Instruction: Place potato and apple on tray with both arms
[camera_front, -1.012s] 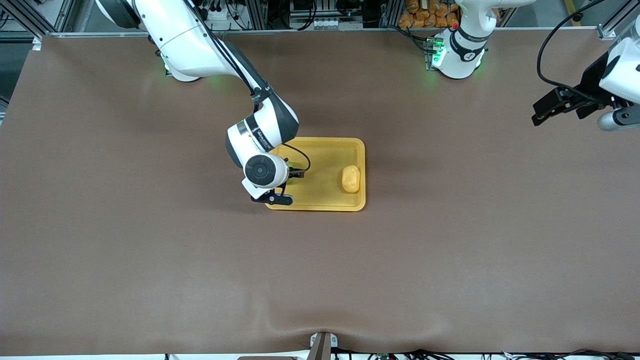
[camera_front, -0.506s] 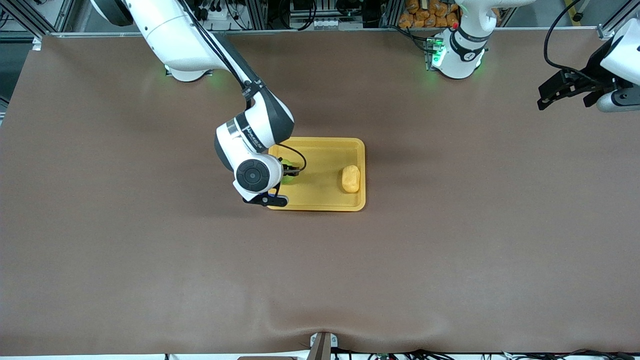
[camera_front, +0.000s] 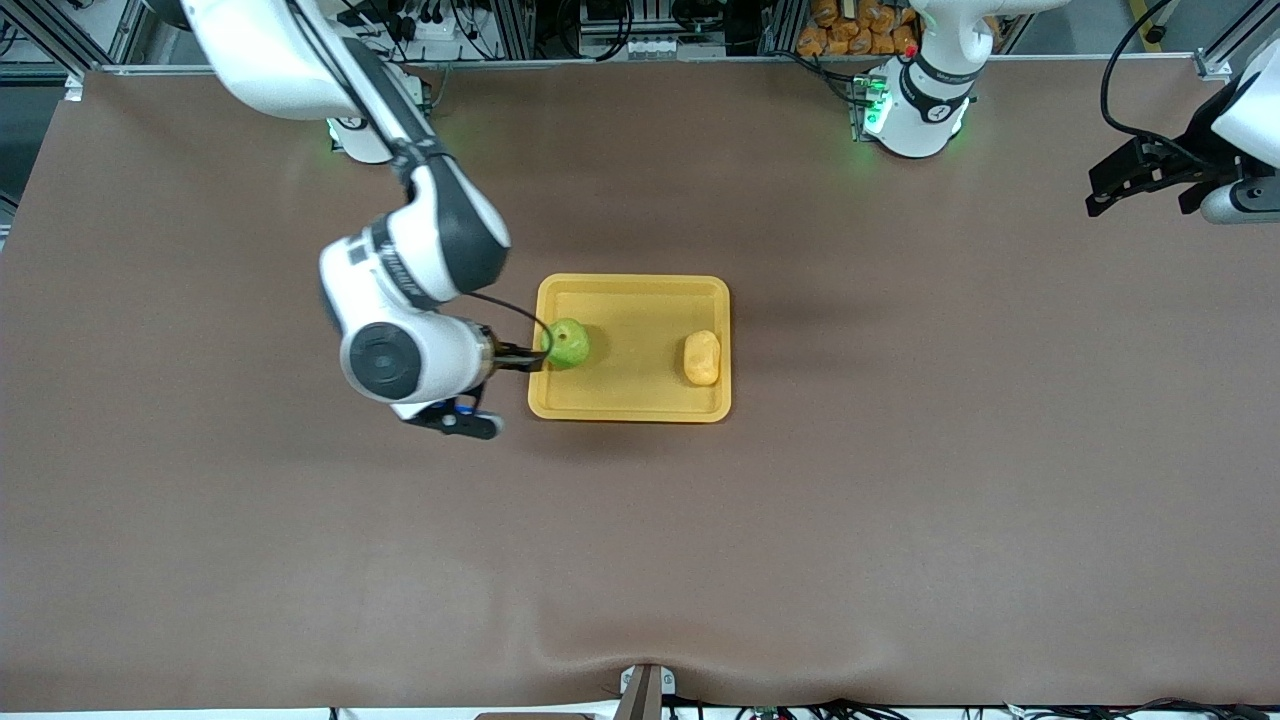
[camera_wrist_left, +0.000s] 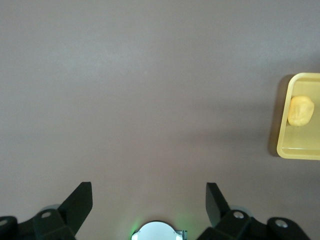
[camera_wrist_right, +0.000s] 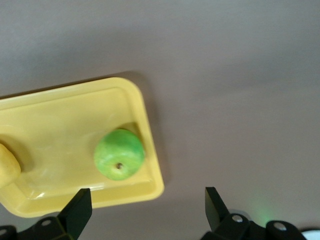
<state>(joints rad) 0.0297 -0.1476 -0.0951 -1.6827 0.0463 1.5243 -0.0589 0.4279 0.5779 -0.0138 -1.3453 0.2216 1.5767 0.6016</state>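
You get even, soft overhead light across the matte brown desk (camera_front: 900, 500), bright enough and free of hard glare. The shallow yellow-orange plastic tray (camera_front: 630, 404) throws a faint shadow toward the front camera, and a dim patch lies on the desk under the white jointed right arm (camera_front: 420, 250), whose outline is smeared by motion blur. Green glow spills on the desk around both arm bases. In your right wrist view, the round green apple (camera_wrist_right: 119, 154) casts a soft shadow, and the tray floor shows a mild sheen.
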